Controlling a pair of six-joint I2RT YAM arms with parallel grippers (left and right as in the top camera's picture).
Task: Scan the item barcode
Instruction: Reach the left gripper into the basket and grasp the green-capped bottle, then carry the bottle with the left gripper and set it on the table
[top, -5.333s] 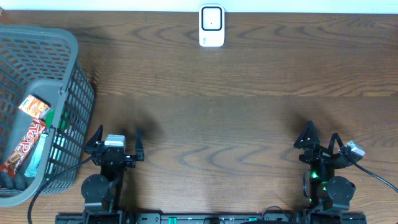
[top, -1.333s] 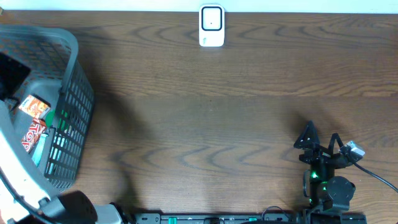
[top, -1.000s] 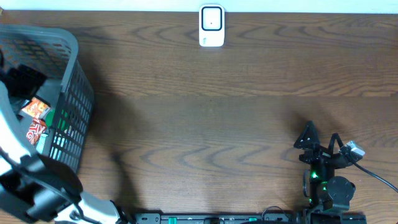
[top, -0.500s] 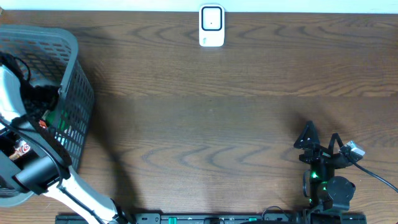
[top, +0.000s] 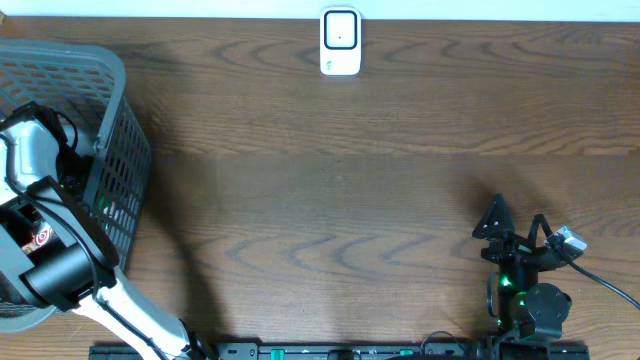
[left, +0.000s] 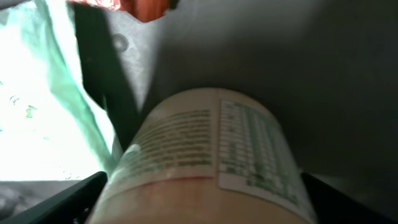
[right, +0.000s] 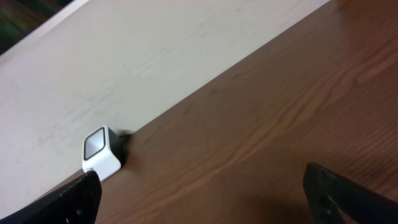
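Inside the grey plastic mesh basket at the left of the frame, the left gripper is released, jaws spread wide either side of a cream cylindrical bottle with a printed label. The right gripper, lower right, is released and empty.

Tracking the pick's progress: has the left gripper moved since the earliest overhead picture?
Yes. The left gripper went left, from beside the basket to inside it, fingers open around a labelled bottle.

Container label: fine print, table grid, too blurred to read.
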